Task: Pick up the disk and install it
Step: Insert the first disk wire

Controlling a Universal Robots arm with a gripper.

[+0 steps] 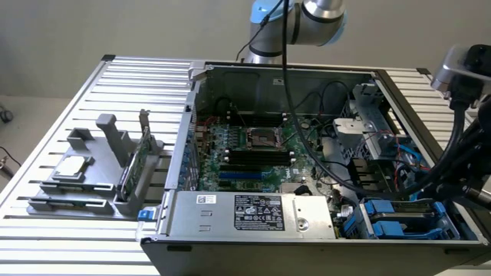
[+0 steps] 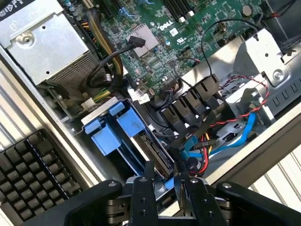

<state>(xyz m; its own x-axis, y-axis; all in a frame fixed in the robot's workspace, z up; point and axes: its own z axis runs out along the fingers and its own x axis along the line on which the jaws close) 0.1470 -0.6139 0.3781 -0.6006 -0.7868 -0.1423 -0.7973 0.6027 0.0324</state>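
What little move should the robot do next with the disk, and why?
Probably a slow, straight push deeper into the bay. The gripper sits right over the disk, which stands on edge in the blue drive bay, with a blue cable close beside it.

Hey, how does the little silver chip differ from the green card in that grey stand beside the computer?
Colour: the chip is silver, the card green. Shape: the chip is a small square; the card is long and thin. Pose: the chip lies face up, while the card stands on edge. Both sit in the grey stand, outside the computer case, on the exterior view's left.
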